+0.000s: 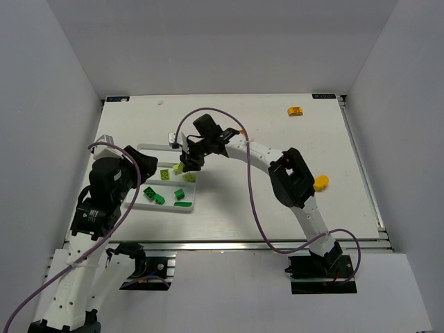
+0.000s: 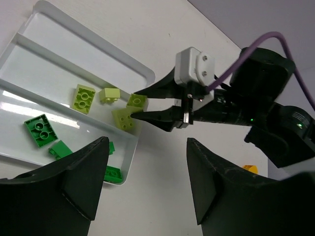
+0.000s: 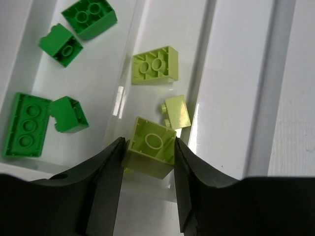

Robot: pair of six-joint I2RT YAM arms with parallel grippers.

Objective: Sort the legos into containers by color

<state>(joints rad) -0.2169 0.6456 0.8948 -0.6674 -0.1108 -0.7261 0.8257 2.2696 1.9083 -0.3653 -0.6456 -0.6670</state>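
right claw (image 3: 147,150) clamped on lime brick (image 3: 153,142), lower centre of frame, over tray (image 3: 209,49) middle lane; advise releasing low, gently.

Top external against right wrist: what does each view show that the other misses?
Only top external: an orange brick at the table's far right, and a rounded yellow-orange piece beside the right arm, both outside the tray. Only right wrist: the right claw closed on a lime brick, hollow underside facing the camera, over the middle compartment. Both: the white tray with dark green bricks in one compartment and loose lime bricks in the next.
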